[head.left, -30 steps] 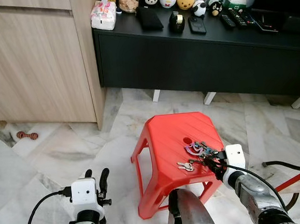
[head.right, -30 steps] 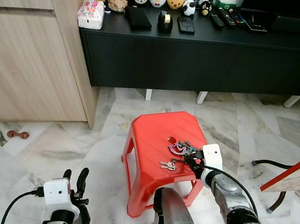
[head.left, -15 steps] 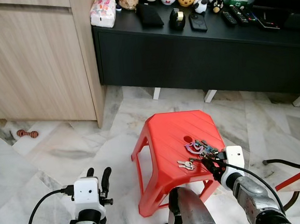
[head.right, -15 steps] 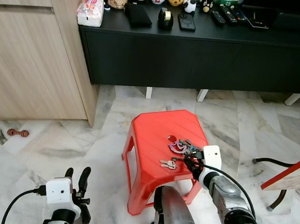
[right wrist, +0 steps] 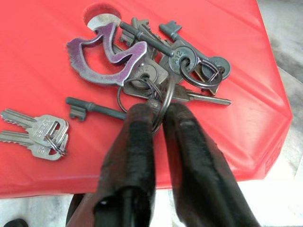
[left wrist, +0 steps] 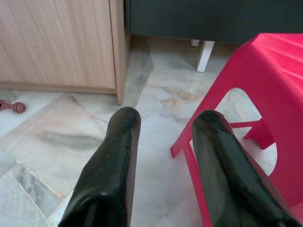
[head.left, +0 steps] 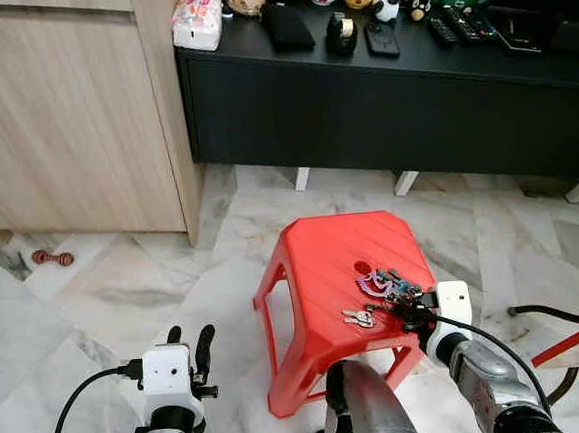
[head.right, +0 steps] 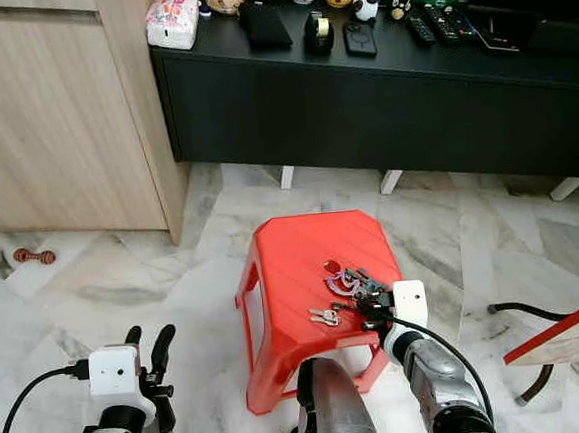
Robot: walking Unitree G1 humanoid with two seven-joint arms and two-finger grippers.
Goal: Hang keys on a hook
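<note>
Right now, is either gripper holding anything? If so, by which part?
Right gripper pinches the key bunch by a metal ring at its near edge, the bunch lying on the red stool. Left gripper is open, holding nothing.

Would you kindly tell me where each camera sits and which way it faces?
Left eye view: on the head, looking forward and down at the red stool; both arms show.
Right eye view: the head's other eye, same scene, both arms.
Left wrist view: on the left wrist, looking along the open left claw at floor and stool.
Right wrist view: on the right wrist, looking along the right claw, pinching the key bunch.
All four share the stool.
</note>
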